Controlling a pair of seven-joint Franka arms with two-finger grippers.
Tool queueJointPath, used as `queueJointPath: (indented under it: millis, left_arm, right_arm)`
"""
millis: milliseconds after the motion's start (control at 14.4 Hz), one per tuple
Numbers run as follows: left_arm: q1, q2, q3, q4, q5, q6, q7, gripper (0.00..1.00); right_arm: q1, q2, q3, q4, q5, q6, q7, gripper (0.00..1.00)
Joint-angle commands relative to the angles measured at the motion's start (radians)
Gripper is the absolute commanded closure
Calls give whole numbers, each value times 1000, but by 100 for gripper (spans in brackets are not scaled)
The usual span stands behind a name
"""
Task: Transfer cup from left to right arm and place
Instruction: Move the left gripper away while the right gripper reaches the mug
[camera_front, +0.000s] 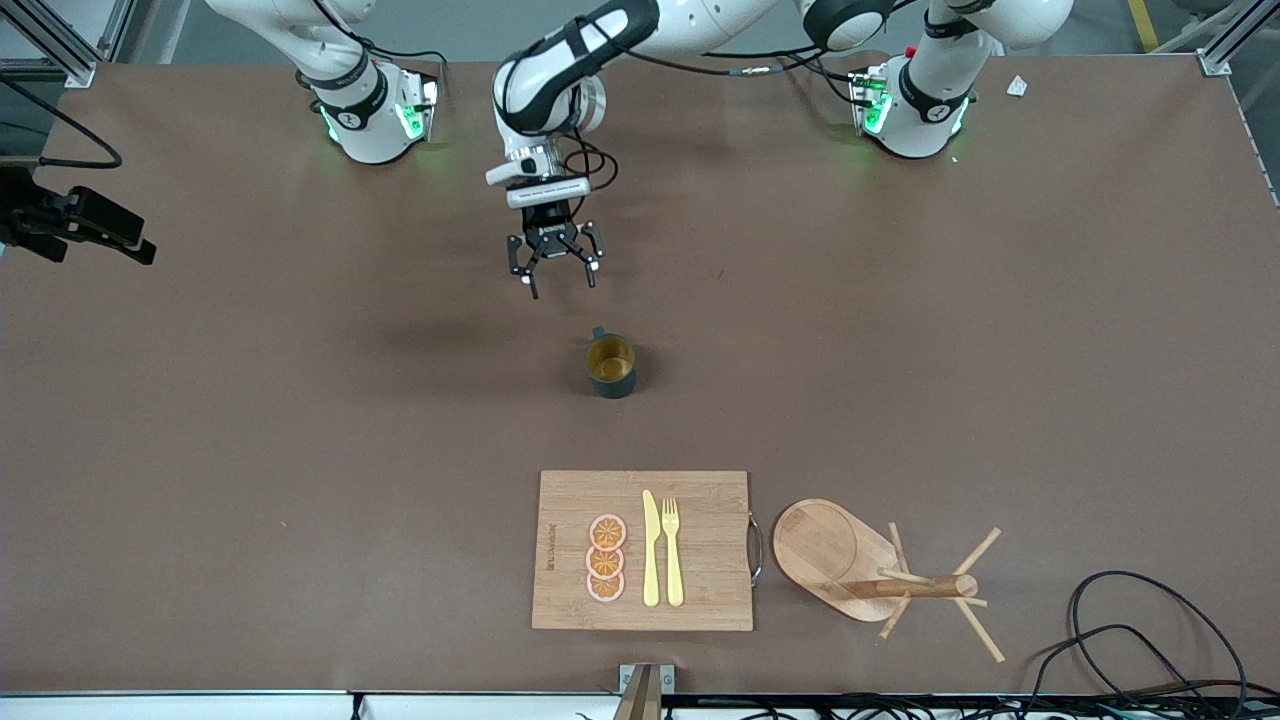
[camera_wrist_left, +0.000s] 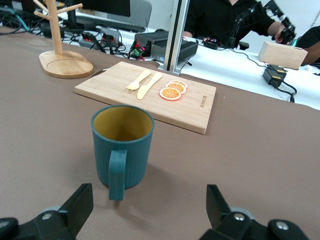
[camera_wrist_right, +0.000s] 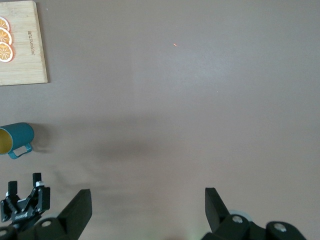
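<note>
Currently the left gripper (camera_front: 556, 272), jaws apart and empty, hovers near the upright cup (camera_front: 611, 366), which it must next descend to grasp; the right gripper (camera_wrist_right: 145, 212) waits, fingers spread.

Robotics laboratory. Evidence: two arm bases (camera_front: 375, 115) bolted to a brown table (camera_front: 250, 420) within an aluminium frame (camera_wrist_left: 176, 35); loose cables (camera_front: 1130, 620) at the table edge; a bench with electronics (camera_wrist_left: 167, 47) and seated staff (camera_wrist_left: 220, 20) alongside.
</note>
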Motion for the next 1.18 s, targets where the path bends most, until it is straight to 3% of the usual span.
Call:
queueJointPath:
  millis: [0,139,416,694,972,1110]
  left_arm:
    - [17,-129,-15,-13,-150,-6,113,0]
    - [39,-242,-1,-13,-291,-6,233,0]
    - [190,-413,-2,-14,-515,-5,427,0]
    - [382,-522,-4,-13,-693,-3,710,0]
    - [592,-594,-7,-11,-865,-3,1004,0]
    - [707,-620,-7,-3,-974,-3,1150,0]
  right_arm:
    - [8,-12,1,-9,2,-14,-4,0]
    - [14,-13,1,-12,2,-22,-4,0]
    - [52,-13,-1,-26,-2,-46,16,0]
    - [138,-53,1,-139,-1,-27,65,0]
    - [322,-94,2,-251,-7,45,351,0]
    - [357,-91,4,-296,-5,125,409,0]
